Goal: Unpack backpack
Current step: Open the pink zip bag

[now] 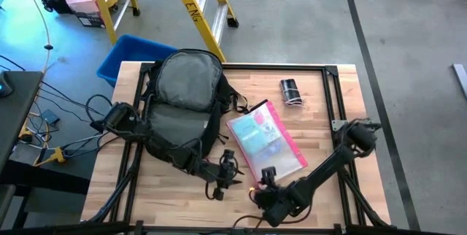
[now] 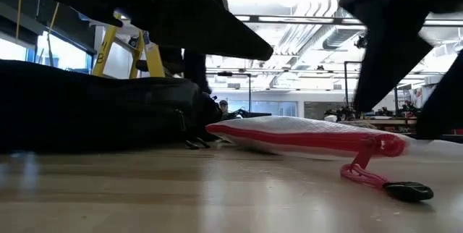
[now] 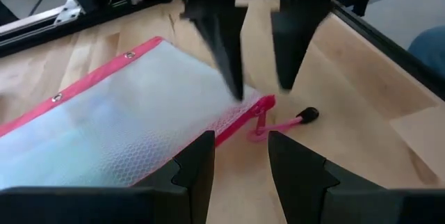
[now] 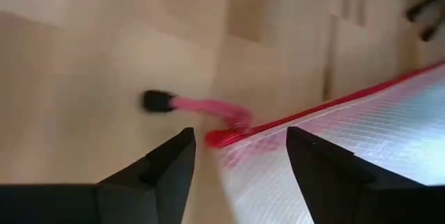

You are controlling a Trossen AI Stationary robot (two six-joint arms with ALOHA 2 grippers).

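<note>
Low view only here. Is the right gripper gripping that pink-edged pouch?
Observer: No. The right gripper stands open over the pouch corner, by its pink pull strap.
Operator: And the left gripper?
Observer: The left gripper is open too, empty, facing that same corner, beside the backpack.
Operator: Anything else lying out?
Observer: A small dark roll lies beyond the pouch, toward the far edge.
</note>
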